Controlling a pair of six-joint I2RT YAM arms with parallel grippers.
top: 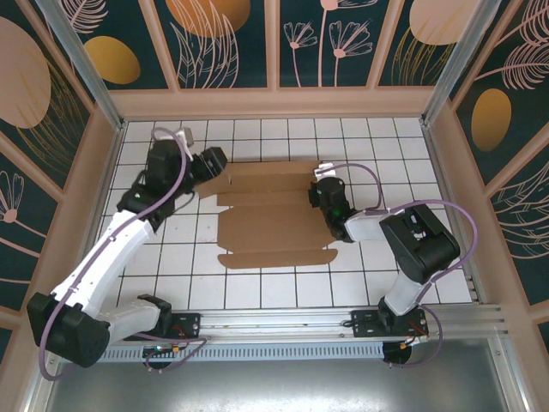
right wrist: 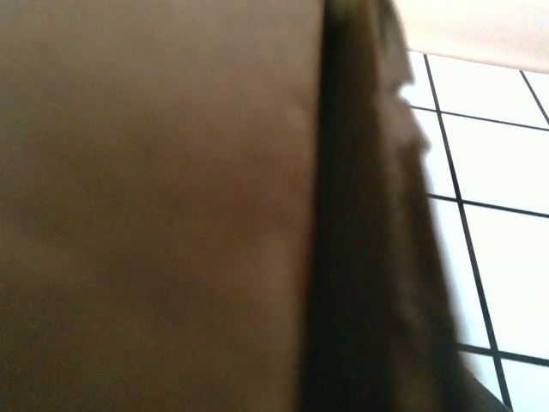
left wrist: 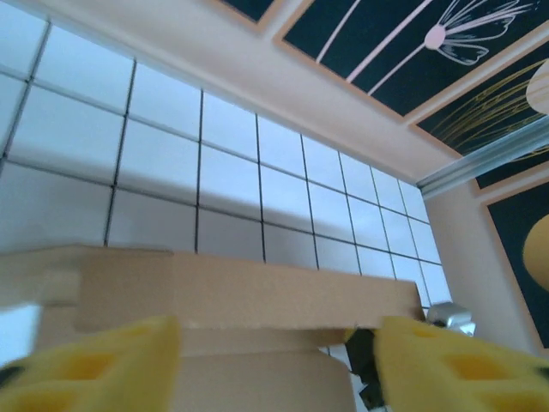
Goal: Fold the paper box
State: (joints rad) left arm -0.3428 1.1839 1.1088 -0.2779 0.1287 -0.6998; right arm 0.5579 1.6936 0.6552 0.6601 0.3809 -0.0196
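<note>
1. White tiled table (top: pixel 379 272): black grout grid, walled by pale panels. It carries everything listed below.
2. Paper box (top: pixel 270 219): brown die-cut cardboard lying mostly flat at the table's centre, long axis running 9 to 3 o'clock, with creases and side flaps showing. In the right wrist view its brown surface sits very close to the lens, blurred.
3. Left arm (top: pixel 120 249): white links, reaching from the 7 o'clock base toward 11 o'clock.
4. Right arm (top: pixel 416 245): black and white, reaching from the 5 o'clock base toward 10 o'clock.
5. Left gripper (top: pixel 213 165): at the box's 10 o'clock corner. Its yellow fingers (left wrist: pixel 94 365) are spread wide, with a cardboard flap edge across the gap between them.
6. Right gripper (top: pixel 319 193): at the box's 3 o'clock edge, against the cardboard. I cannot tell how its jaws stand.
</note>
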